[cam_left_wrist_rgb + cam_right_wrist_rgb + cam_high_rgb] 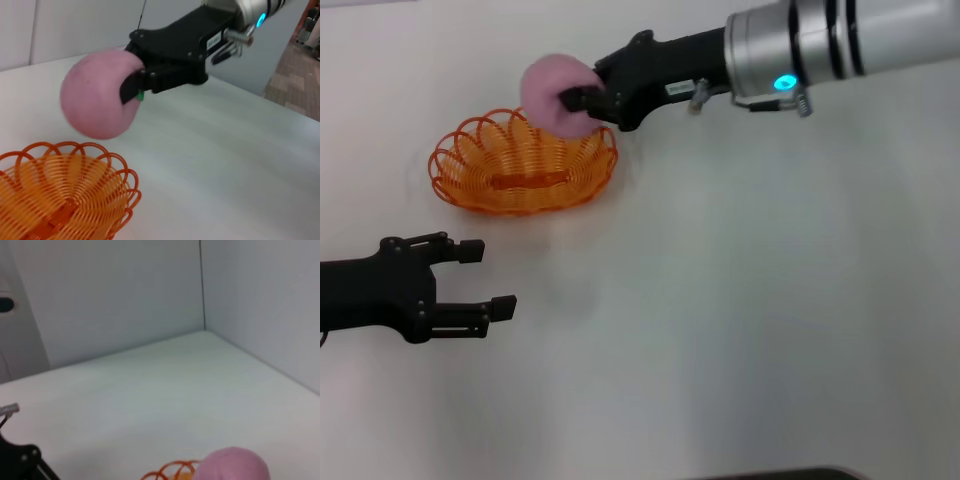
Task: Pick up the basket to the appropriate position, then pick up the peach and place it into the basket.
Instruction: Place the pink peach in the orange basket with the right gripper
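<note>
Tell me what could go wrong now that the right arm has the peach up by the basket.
The peach hangs over the far rim of the basket, not its middle, so letting go now might bounce it off the rim onto the table. The right gripper could also nudge the light basket while lowering; the open left gripper isn't steadying it.

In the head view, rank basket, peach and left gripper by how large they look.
1. Basket, widest.
2. Left gripper, open, nearer the camera, so its rank is unsure.
3. Peach, held by the right gripper, partly hidden.
</note>
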